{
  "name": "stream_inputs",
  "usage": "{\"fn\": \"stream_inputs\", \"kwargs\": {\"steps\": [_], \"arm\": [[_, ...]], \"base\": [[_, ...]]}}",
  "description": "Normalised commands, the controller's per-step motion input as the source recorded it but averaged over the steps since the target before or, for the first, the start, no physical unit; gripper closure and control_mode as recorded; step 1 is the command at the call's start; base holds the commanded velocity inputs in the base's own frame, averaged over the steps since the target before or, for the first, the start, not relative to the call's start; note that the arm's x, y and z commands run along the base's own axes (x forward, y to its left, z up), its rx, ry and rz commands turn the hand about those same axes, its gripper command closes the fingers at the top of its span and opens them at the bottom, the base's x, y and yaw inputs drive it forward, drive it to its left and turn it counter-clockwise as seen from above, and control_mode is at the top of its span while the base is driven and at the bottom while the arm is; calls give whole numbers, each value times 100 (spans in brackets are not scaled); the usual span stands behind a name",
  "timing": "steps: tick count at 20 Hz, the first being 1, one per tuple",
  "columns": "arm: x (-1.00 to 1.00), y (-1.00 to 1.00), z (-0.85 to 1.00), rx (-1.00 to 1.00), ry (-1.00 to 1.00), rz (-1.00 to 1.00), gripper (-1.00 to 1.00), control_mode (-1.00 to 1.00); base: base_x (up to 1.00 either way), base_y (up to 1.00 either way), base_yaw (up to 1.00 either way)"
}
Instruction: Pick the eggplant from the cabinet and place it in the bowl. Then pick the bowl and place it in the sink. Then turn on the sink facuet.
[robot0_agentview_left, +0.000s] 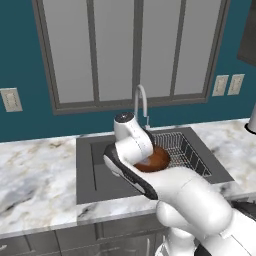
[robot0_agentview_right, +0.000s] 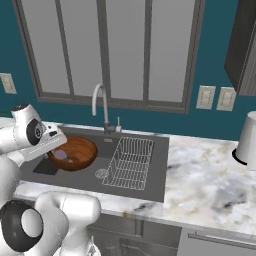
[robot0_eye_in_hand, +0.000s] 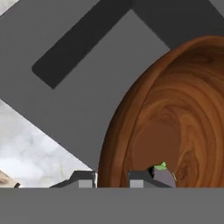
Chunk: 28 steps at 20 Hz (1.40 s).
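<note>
My claw straddles the near rim of the bowl, one finger inside and one outside, apparently grasping it. The bowl is held above the sink beside the wire rack, the eggplant inside it. The faucet stands behind, still to be turned on. Marble counter all round; window and teal wall behind.

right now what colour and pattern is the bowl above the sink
Glossy reddish-brown with swirling wood grain; the bowl shows it best in the hand view.
</note>
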Motion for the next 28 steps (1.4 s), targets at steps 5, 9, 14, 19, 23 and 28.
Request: {"fn": "stream_inputs", "kwargs": {"steps": [5,9,14,19,23,28], "arm": [[83,4,-41,0,0,-11,100,-100],[56,0,-55,0,0,-9,100,-100],[47,1,-66,0,0,-8,100,-100],[22,0,-41,0,0,-6,100,-100],[31,0,-33,0,0,-5,100,-100],[22,0,-35,0,0,-2,100,-100]], "base": [[0,0,0],[0,0,0],[0,0,0],[0,0,0],[0,0,0],[0,0,0]]}}
